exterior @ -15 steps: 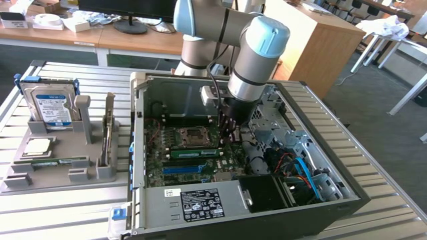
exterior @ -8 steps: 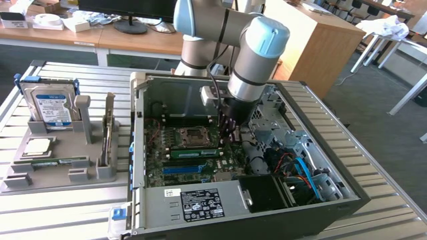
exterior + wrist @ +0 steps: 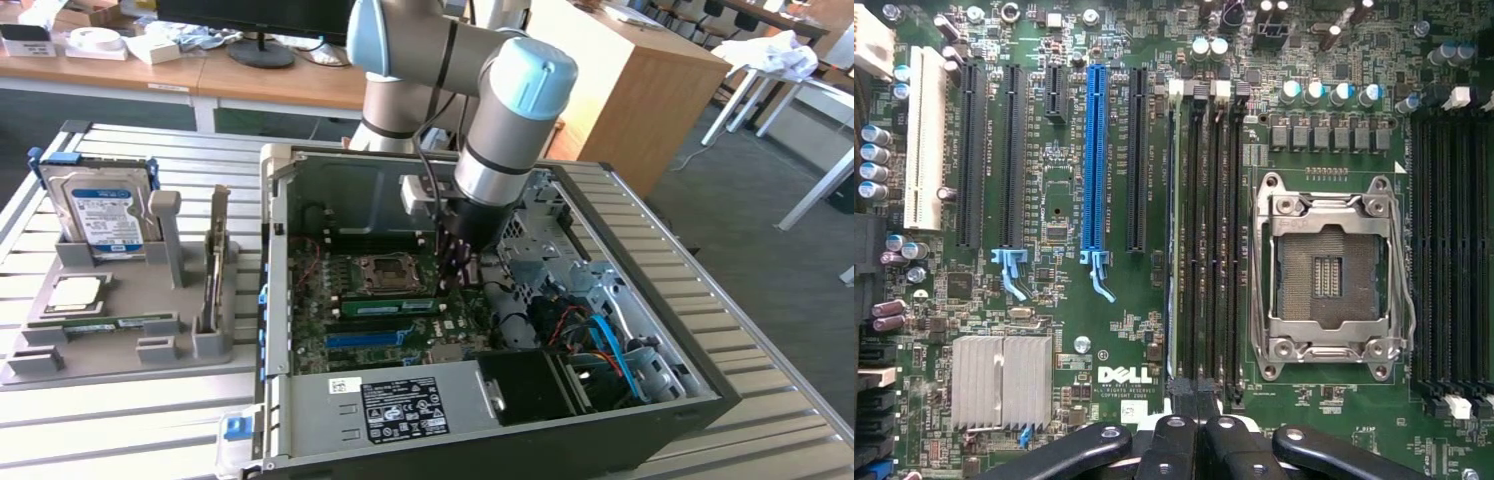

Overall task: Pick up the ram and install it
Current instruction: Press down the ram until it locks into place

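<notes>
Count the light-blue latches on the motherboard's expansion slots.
2. One light-blue latch sits at the end of a black slot; the other sits at the end of the blue slot beside it. More may be hidden elsewhere.

1. "DELL" stands in white letters on the green motherboard (image 3: 1116, 375), beside the finned silver heatsink (image 3: 1002, 382).
2. Under that logo runs a small white line that seems to read "COPYRIGHT", with figures too small to make out.
3. The hard drive (image 3: 107, 212) carries a blue and white label; its print cannot be read.
4. The power supply (image 3: 387, 402) bears a black label and a white sticker; both are illegible.
</notes>
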Robot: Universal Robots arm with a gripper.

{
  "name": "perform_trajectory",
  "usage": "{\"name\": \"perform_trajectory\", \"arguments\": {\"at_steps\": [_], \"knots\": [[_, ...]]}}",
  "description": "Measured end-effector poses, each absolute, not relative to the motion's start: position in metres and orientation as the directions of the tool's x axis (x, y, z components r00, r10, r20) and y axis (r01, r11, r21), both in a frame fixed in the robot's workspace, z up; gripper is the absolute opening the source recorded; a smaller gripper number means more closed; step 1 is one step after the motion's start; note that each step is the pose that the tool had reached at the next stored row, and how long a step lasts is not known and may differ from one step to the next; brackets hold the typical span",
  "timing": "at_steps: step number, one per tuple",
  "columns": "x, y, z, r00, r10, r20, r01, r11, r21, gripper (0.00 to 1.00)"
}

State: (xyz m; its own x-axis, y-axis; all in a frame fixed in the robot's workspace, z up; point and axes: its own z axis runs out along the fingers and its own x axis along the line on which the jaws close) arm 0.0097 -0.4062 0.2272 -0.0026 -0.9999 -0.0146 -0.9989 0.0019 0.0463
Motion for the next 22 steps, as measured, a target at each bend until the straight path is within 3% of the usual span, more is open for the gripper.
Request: {"name": "perform_trajectory", "arguments": {"at_steps": [22], "knots": [[0.0097,-0.4065,0.2240,-0.003,-1.000,-0.015,-0.999,0.002,0.046,0.10]]}}
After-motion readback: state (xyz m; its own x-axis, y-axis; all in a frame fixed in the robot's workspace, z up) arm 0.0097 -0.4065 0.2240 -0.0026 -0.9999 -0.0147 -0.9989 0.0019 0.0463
